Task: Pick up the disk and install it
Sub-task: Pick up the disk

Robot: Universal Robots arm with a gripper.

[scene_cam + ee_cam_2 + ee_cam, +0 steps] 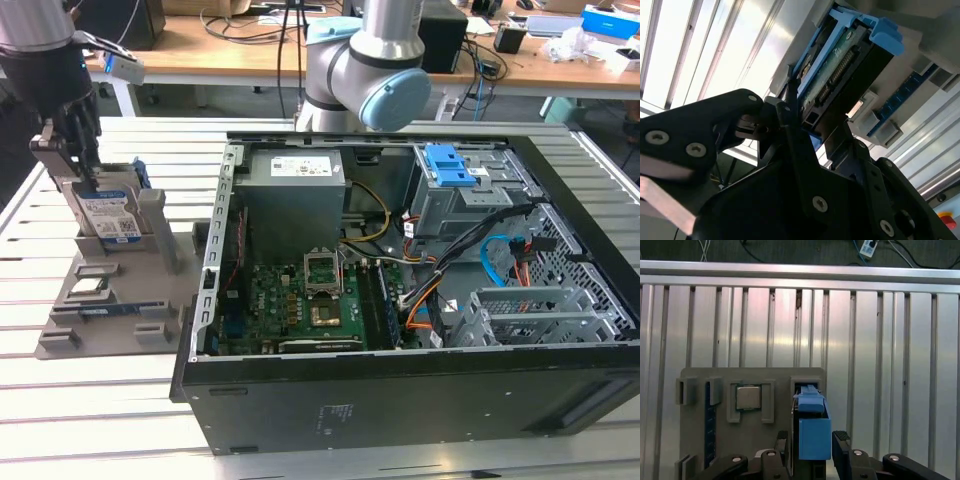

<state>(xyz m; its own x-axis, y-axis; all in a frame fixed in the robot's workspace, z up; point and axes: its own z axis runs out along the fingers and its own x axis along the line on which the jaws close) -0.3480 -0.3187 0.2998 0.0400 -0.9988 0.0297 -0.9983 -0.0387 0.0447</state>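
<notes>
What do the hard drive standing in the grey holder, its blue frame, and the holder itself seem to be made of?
The flat silver hard drive: probably metal, a dull silver casing under a paper-looking label. Its bright blue carrier frame: plastic by its look, with uniform colour and smooth moulded edges. The grey slotted holder: likely matte plastic, possibly printed, though that is not certain.

We are in a robotics lab or workshop. A robot arm (365, 70) stands at a ribbed aluminium table (110, 420) that bears an opened computer case (400, 410) and a grey fixture (120, 290) holding the disk (108, 225). Behind it, wooden benches (230, 55) carry tangled cables (245, 15) and boxes (610, 20).
</notes>
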